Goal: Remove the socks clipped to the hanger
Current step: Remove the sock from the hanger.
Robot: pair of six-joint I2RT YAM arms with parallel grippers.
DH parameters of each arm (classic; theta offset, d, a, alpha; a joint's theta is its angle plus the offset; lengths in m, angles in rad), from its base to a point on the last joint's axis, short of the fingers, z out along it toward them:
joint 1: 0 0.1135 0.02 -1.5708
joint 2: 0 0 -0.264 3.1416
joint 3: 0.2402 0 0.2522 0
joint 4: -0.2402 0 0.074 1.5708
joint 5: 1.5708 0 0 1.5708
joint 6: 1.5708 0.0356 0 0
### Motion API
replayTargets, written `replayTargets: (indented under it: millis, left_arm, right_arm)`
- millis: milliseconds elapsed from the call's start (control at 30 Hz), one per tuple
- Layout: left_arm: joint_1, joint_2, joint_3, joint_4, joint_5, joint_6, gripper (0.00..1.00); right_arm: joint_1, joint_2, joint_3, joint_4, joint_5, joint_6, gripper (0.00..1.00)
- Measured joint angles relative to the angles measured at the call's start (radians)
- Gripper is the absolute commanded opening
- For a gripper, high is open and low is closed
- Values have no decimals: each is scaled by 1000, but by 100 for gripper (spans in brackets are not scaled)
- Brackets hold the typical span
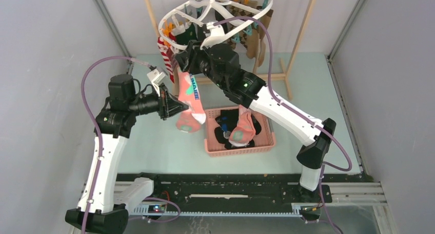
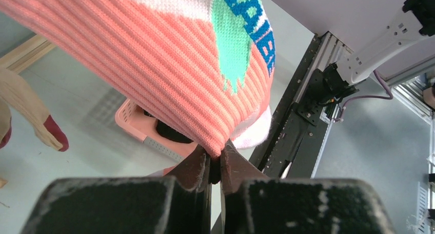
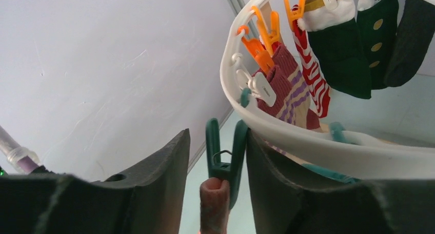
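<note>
Our left pincer is clamped shut on the pink sock hanging ahead. Our right pincer stands partly open astride the teal peg beneath the hanger. We should squeeze squarely, then draw down.

A pink plastic basket with slotted walls sits near the middle of a pale green bench. A light wooden rack frame stands at the far end. Plain grey walls close in both sides.
</note>
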Motion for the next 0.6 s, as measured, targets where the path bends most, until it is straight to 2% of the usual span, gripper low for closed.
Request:
replayTargets:
  millis: [67, 233, 333, 433, 600]
  left_arm:
    - [0, -1, 0, -1, 0, 0, 9]
    - [-1, -5, 0, -5, -6, 0, 9]
    - [-2, -7, 0, -13, -9, 1, 9]
    - [-2, -10, 0, -24, -18, 2, 9]
    - [-4, -25, -32, -27, -43, 18, 7]
  right_arm:
    - [-5, 19, 31, -18, -4, -1, 40]
    - [-16, 39, 61, -47, -6, -1, 15]
    - [-23, 39, 61, -53, -6, 0, 5]
    - [-29, 39, 61, -61, -16, 0, 0]
    - [-34, 38, 61, -68, -45, 4, 0]
